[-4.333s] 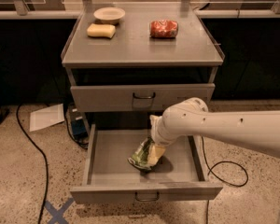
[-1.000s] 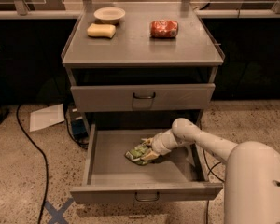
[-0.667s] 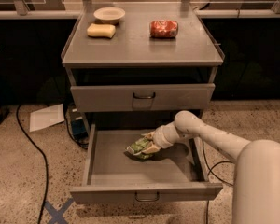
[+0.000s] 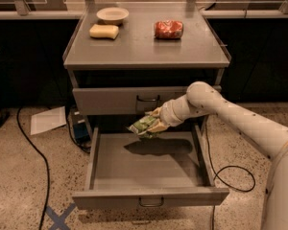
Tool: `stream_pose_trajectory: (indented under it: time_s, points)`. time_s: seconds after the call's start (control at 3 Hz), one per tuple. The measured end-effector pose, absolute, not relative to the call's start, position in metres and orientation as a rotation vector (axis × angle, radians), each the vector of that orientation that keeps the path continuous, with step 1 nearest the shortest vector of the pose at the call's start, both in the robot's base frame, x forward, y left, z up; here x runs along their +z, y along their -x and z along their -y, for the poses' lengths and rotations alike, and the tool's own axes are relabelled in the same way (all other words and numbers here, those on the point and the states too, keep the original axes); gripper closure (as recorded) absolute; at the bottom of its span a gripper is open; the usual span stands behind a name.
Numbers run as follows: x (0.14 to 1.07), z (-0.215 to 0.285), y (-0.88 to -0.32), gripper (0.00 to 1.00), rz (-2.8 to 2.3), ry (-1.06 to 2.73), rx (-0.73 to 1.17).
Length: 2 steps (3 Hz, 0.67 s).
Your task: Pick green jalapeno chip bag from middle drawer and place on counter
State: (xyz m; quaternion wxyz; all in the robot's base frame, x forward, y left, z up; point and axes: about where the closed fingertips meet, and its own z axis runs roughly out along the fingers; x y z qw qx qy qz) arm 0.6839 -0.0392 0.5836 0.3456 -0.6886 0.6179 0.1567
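The green jalapeno chip bag (image 4: 143, 125) is held in my gripper (image 4: 152, 124), lifted clear above the floor of the open middle drawer (image 4: 149, 169), in front of the shut top drawer. Its shadow lies on the drawer floor below. My white arm reaches in from the right. The gripper's fingers are closed around the right end of the bag. The counter (image 4: 144, 44) is above, grey and flat, well above the bag.
On the counter stand a white bowl (image 4: 112, 15), a yellow sponge block (image 4: 104, 31) and a red can lying on its side. The top drawer (image 4: 139, 99) is shut. Cables, a paper sheet (image 4: 47, 120) and a blue tape cross (image 4: 57, 218) lie on the floor.
The gripper has lifted the green bag up out of the middle drawer, to the height of the top drawer's front. The drawer floor now lies bare.
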Motion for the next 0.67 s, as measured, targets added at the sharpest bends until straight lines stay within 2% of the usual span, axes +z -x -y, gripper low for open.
stream_pose_trajectory:
  time_s: [0.67]
  points:
    - [0.601, 0.036, -0.671, 1.0, -1.572, 1.808, 0.448]
